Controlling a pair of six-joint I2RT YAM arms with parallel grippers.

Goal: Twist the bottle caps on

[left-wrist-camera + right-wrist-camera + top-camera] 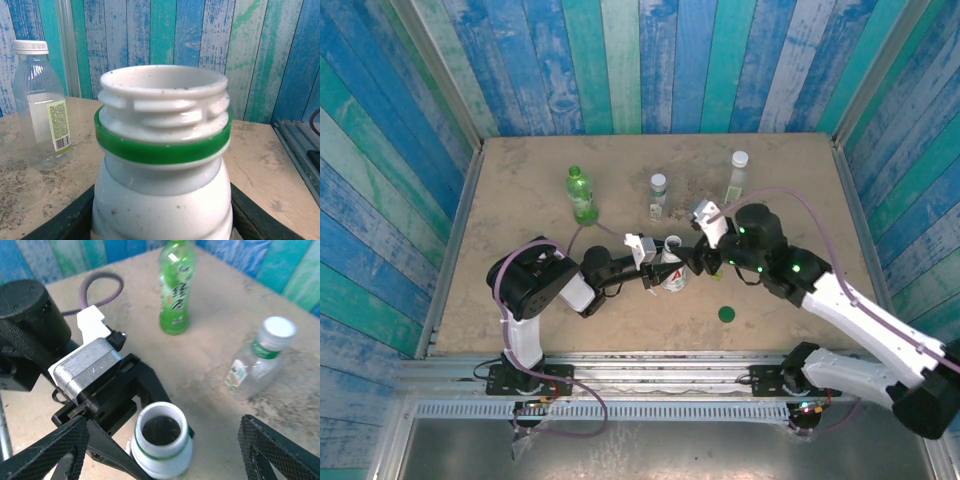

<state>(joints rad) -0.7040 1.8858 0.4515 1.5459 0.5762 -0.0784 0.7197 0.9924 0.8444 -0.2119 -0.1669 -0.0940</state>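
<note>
Jaws of the left tool [658,270] are clamped on the lower body of the white bottle [160,200], one dark finger [65,222] pressed to each side, about half open. The bottle stands upright near the middle of the surface [520,180]. Its threaded neck is bare above a green ring and its mouth is uncapped.

The right tool [702,262] is spread wide and holds nothing. In the right wrist view its two mesh-patterned fingers [55,450] sit far out to either side, and the bottle's open mouth lies between and below them, apart from both. Seen from above, this tool is just to the right of the bottle's top.

The left arm rises from its base at the near-left edge and folds at the elbow. Its forearm runs low across the surface to the right, so the tool meets the bottle from the left side. The right arm swings out from its base at the near-right edge and doubles back. Its forearm comes in toward the centre, with the wrist raised and tilted down over the bottle.

The dark green cap [726,314] lies flat on the surface, nearer the arms than the right tool and well apart from the bottle.

Farther back stand the green bottle [582,195], the short clear bottle [658,197] and the tall clear bottle [736,178], each upright with a cap on top
</note>
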